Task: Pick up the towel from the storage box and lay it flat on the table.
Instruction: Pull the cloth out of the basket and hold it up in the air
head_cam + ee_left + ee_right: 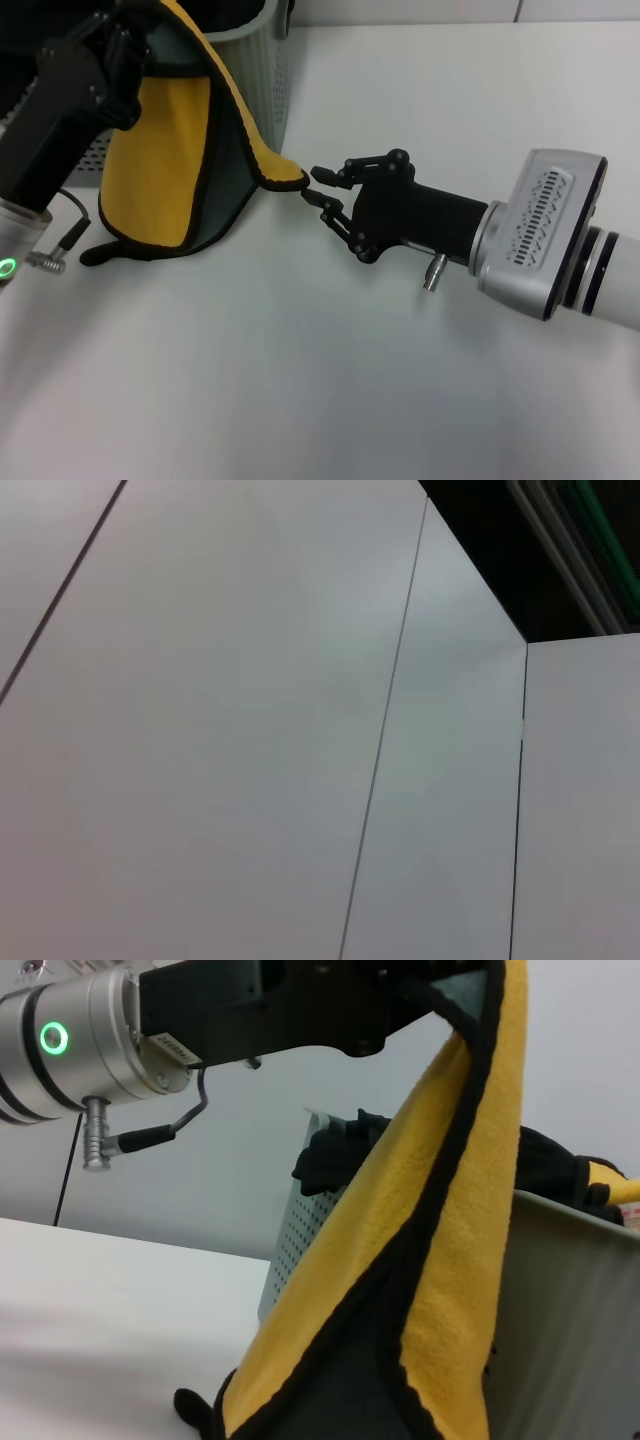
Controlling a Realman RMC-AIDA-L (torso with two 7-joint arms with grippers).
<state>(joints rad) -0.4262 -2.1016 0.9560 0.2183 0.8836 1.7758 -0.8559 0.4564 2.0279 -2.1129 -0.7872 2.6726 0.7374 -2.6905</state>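
Status: pick is done, lay-flat isn't. The towel (pixel 170 160) is out of the storage box (pixel 262 75) and hanging from your left claw (pixel 135 60) at far left, yellow face toward the head camera, green face showing in the fold. Its lower edge already touches the table (pixel 330 400) just in front of the box; the rest drapes in a loose cone, nothing flat yet.

Left claw: clamped on the towel's top edge, as far as I can judge. The right wrist view shows the cloth hanging straight from its black body (pixel 300 1005), but the fingertips are buried in fabric. The left wrist view sees only blank wall panels.

Right claw (pixel 322 190): jaws nearly shut, low over the table, mid-scene, reaching in from the right. The towel's free rounded corner (pixel 285 175) sits just left of its fingertips, at or barely short of the gap. Can't tell whether they touch. It doesn't hold that corner yet.

What's left, my read: grip that corner with the right claw, spread the two claws apart, lower the cloth onto open table near-side, release both.

Watch the trailing black-trimmed edge at near left; it could fold under.
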